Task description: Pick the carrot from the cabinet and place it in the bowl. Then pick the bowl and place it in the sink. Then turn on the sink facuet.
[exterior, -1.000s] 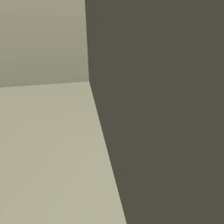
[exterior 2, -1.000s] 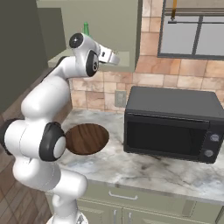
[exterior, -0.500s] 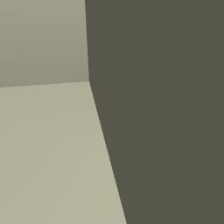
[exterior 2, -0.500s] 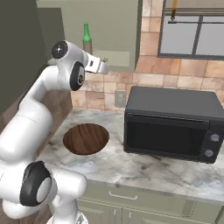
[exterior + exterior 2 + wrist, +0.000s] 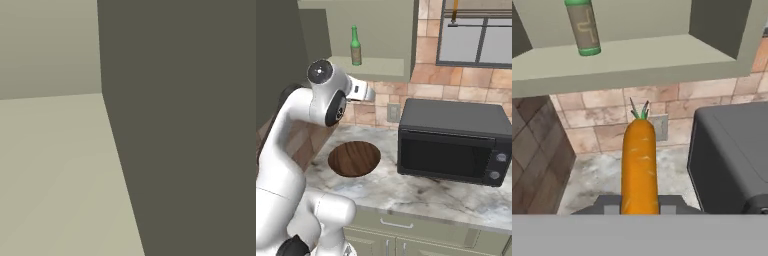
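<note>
In the hand view the carrot (image 5: 640,167) stands in the lower centre of the frame, its thick end down between the dark finger tips and its green stem tip pointing up toward the cabinet; the tool (image 5: 640,206) is closed narrowly on it, one finger tip showing on each side of the orange body. Above the carrot, across the top of that frame, runs the open cabinet shelf (image 5: 637,62), pale green, with a green bottle (image 5: 583,27) standing upright at its upper left; behind the carrot is a tiled wall with a grey outlet plate (image 5: 658,127), and at the right edge a dark microwave (image 5: 732,160) sits on the marbled worktop (image 5: 597,175).

In the right base view the white arm rises from the lower left and bends at an elbow in the upper left of the frame; the tool (image 5: 367,93) is at the left centre, just below the cabinet shelf (image 5: 381,67) and well above the worktop (image 5: 406,192); the carrot itself is too small to make out there. The bowl (image 5: 354,158), dark brown and round, rests on the worktop at the lower left of centre, to the left of the microwave (image 5: 453,142) and apart from it; the bottle (image 5: 356,46) stands on the shelf at the upper left; a window (image 5: 476,35) fills the upper right.

The left base view gives flat pale and dark grey surfaces, which I cannot identify.
</note>
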Available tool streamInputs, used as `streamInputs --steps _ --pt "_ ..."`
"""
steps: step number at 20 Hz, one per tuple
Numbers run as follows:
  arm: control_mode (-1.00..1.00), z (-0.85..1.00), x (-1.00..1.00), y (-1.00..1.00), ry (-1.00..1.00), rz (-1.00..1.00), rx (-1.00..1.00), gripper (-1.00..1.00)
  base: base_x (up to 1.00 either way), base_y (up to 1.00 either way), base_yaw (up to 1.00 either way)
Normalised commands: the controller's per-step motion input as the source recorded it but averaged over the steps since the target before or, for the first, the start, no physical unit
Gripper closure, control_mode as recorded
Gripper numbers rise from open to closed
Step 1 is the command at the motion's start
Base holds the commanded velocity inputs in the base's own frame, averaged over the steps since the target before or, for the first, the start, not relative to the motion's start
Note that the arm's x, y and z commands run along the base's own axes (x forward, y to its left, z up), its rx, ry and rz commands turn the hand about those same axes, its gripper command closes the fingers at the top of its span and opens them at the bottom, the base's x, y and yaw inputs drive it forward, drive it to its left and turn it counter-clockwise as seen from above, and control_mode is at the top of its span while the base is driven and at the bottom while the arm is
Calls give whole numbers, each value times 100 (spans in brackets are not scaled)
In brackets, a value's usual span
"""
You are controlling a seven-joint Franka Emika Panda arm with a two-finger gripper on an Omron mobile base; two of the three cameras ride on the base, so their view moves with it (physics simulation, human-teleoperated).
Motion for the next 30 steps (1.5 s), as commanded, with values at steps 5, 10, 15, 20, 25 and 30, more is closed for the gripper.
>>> streamInputs --steps 5,10,15,20,25,30 --pt "-100 -75 -100 0 20 31 -7 100 0 0 0" --pt "-100 -100 -49 0 30 41 -24 100 0 0 0" --pt "-100 -100 35 6 27 26 -23 100 0 0 0" --pt "-100 -79 63 15 5 9 -11 100 0 0 0" --pt "-100 -34 38 11 -10 4 -3 100 0 0 0" --pt "-100 -53 42 16 -1 6 0 100 0 0 0"
